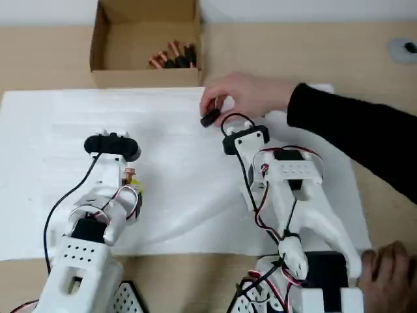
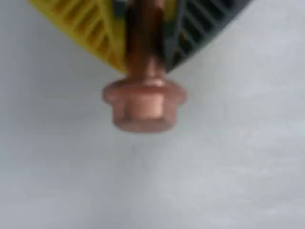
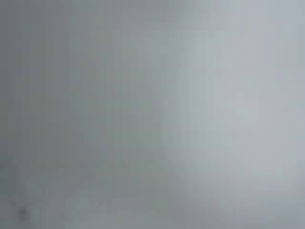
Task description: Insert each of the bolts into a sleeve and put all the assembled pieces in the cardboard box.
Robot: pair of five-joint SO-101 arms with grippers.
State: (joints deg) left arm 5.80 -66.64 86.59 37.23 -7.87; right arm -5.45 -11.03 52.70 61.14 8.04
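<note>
Over the white sheet [image 1: 176, 195] in the high view, a person's hand [image 1: 244, 94] holds a black sleeve [image 1: 210, 119] just beside the right gripper [image 1: 242, 138] and well apart from the left gripper [image 1: 132, 181], so the right arm is the nearer one. In the left wrist view the left gripper is clamped on a copper bolt [image 2: 144, 102], long axis along the jaws, head outward. From the right wrist view I cannot tell whether the right gripper is apart or together.

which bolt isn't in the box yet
The bare copper bolt clamped in the left gripper, above the white sheet. The other bolts lie in the cardboard box, already in black sleeves.
</note>
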